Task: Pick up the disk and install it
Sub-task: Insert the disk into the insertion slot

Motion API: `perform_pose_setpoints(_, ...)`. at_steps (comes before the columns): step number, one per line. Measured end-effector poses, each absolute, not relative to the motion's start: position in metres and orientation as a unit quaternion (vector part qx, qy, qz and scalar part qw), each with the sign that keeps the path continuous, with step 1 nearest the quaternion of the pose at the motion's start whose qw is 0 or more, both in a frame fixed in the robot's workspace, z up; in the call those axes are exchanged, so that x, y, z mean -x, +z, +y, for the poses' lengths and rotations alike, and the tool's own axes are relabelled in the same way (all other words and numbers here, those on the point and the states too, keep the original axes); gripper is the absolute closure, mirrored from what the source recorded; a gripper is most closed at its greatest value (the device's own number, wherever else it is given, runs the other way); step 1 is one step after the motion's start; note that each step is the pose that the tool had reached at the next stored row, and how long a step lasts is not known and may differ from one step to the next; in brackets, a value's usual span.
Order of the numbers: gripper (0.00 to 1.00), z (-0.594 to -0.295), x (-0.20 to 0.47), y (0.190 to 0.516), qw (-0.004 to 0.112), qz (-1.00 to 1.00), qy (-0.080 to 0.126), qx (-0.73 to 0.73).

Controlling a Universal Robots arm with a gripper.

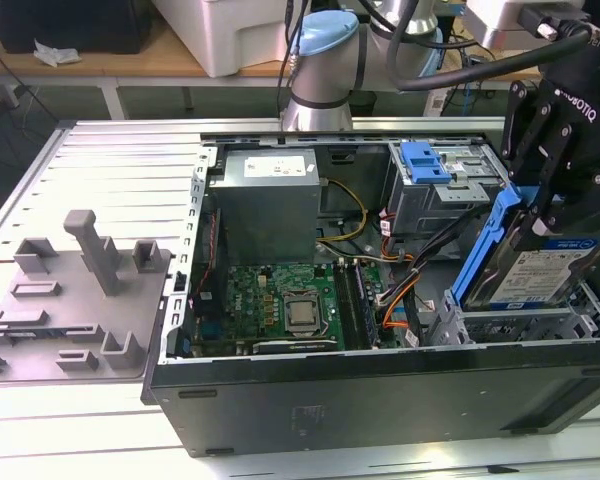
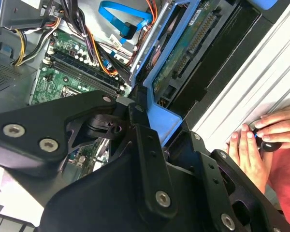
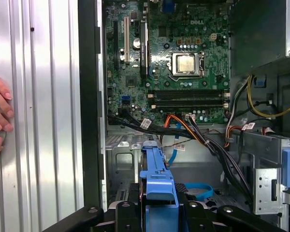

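The gripper (image 1: 562, 212) is clamped on the disk's (image 1: 535, 275) upper end. The disk hangs below the fingers, long axis slanting down, its lower end at the drive bay (image 1: 520, 322).

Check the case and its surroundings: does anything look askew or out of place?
Two things. The disk sits tilted in the gripper, one end raised above the drive bay at the exterior view's right, not lying flat. And a person's hand rests on the ribbed table right beside the case, seen in both wrist views.
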State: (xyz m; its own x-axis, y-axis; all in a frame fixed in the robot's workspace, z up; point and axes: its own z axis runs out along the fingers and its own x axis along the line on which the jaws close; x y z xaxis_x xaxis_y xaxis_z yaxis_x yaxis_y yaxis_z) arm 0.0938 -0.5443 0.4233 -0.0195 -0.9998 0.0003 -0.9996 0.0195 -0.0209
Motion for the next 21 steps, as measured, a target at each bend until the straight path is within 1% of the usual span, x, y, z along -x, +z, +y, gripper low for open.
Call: perform_pose_setpoints(21,0.63,-0.544,-0.094,0.412,0.007,0.714,-0.008,0.700)
